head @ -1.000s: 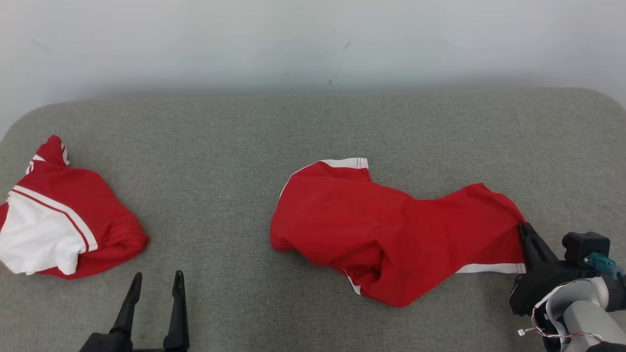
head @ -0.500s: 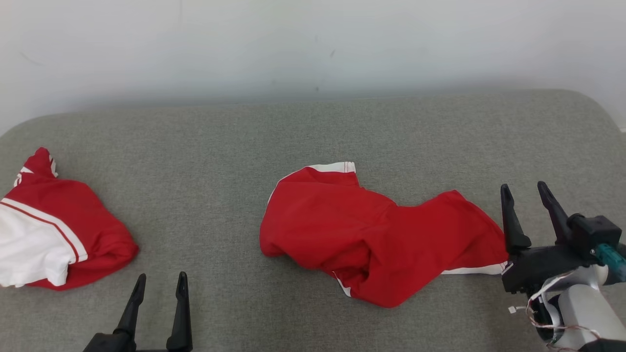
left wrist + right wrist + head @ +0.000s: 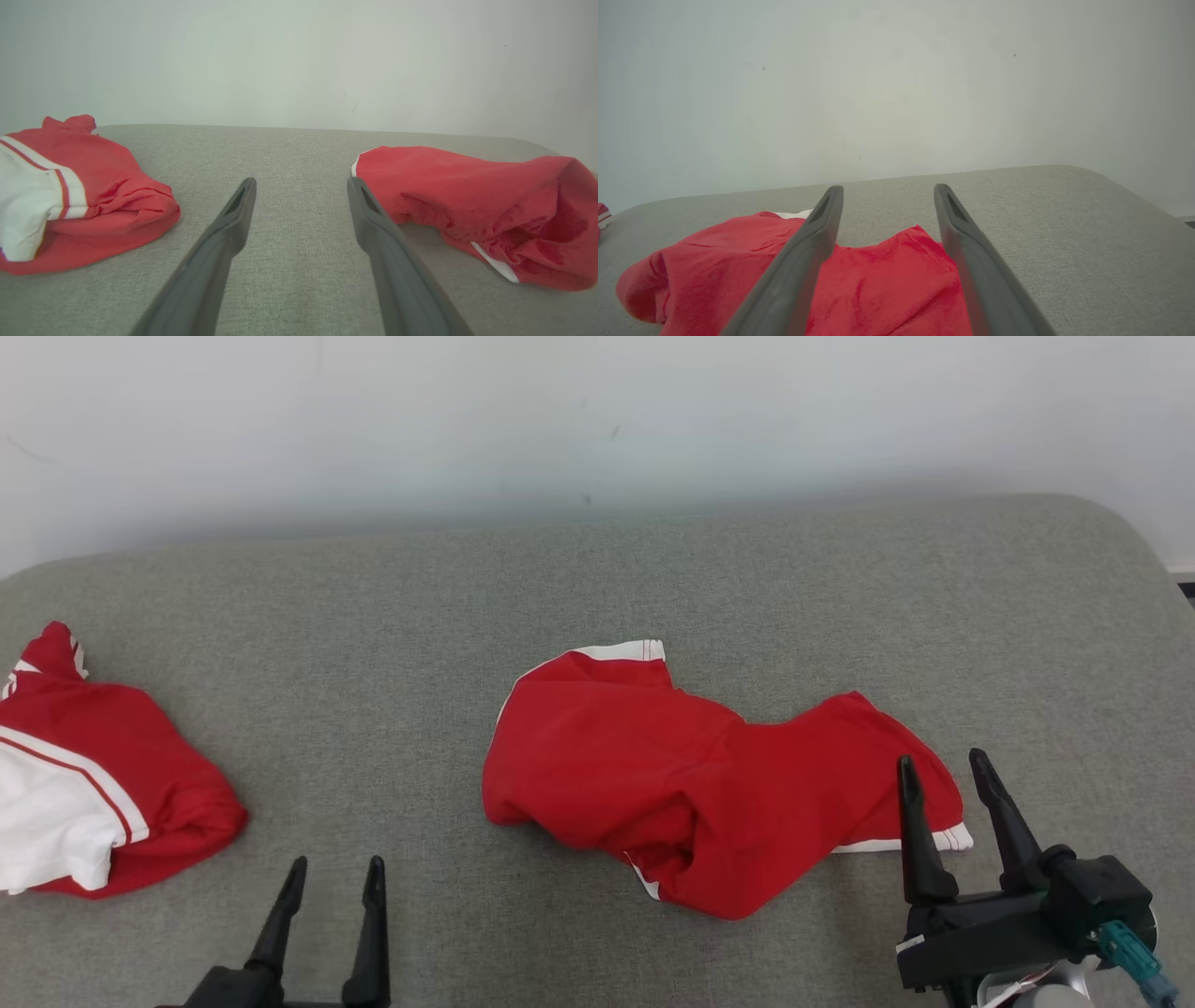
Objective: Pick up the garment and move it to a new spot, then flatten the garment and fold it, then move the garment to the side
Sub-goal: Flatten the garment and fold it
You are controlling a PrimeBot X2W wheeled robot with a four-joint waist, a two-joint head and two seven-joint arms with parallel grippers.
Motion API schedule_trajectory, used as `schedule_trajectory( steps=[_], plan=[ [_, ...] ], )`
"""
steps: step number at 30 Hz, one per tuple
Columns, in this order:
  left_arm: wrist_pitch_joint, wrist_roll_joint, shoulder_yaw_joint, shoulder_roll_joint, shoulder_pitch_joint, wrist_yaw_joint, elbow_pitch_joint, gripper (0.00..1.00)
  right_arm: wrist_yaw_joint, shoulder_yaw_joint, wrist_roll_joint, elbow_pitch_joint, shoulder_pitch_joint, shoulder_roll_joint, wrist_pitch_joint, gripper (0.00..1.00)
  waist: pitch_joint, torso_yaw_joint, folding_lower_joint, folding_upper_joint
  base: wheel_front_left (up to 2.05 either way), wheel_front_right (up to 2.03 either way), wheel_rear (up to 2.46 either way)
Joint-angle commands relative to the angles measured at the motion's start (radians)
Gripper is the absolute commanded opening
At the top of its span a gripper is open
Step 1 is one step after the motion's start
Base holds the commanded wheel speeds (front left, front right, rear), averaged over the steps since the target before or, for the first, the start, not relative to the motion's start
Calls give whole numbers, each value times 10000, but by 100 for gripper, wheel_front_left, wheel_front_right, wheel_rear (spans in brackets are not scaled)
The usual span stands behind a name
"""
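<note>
Head view | garment (image 3: 709,784) crumpled at centre of grey pad (image 3: 597,579), long axis left-to-right | right gripper (image 3: 940,758) at its right end, spread wide, empty, seemingly just clear of cloth | left gripper (image 3: 337,861) spread, empty, well apart

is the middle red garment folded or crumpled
Crumpled: the red garment lies bunched and wrinkled on the grey surface, no neat fold.

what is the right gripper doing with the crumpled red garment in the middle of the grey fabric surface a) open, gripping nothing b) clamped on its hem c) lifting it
a: the right gripper stands wide open and the crumpled red garment lies slack on the grey fabric surface
</note>
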Motion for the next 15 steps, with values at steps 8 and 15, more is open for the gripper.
schedule_trajectory(
  steps=[8, 15],
  plan=[
    [-34, -237, -1091, 314, -383, 7, 413, 100, -23, 186, -83, -228, 242, 256, -2, 100, 194, -237, 0, -1, 0, 0, 0],
    [-34, -615, -2875, 489, -1283, 9, 1382, 100, -23, 405, 0, -213, -36, 358, -4, 100, 497, -809, 0, -1, 0, 0, 0]
  ],
)
